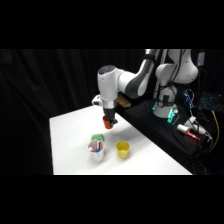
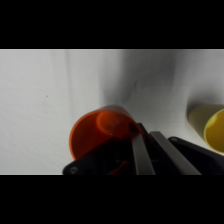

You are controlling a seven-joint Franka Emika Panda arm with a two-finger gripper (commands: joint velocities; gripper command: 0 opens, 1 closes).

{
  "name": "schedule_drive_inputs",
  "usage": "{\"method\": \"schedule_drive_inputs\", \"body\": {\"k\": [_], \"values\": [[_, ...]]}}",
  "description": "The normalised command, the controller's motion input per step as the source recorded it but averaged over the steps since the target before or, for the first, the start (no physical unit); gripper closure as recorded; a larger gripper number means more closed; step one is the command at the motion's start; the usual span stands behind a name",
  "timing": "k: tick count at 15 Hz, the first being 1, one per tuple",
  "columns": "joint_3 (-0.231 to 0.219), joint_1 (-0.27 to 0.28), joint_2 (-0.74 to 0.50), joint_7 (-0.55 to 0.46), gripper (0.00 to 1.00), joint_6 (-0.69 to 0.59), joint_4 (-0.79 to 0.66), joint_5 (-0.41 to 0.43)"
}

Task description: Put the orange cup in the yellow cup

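The gripper hangs above the white tabletop, its fingers pinching the orange cup by the rim. The yellow cup stands upright, apart, lower and toward the camera, beside a white cup.

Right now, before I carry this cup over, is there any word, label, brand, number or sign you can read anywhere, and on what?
None can be read in either view.
Orange cup in the gripper: plain, no print showing.
Yellow cup: plain.
White cup and green cup: no lettering visible.
Arm base and the gear beside it: any marking is too blurred to read.
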Motion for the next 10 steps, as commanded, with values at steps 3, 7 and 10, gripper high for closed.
{"method": "schedule_drive_inputs", "body": {"k": [3, 7, 10], "values": [[0.171, 0.067, -0.14, 0.07, 0.97, -0.28, 0.15, -0.113], [0.146, 0.070, -0.05, 0.00, 0.97, -0.24, 0.18, -0.065], [0.112, 0.066, 0.00, -0.03, 0.97, -0.19, 0.16, -0.041]]}}
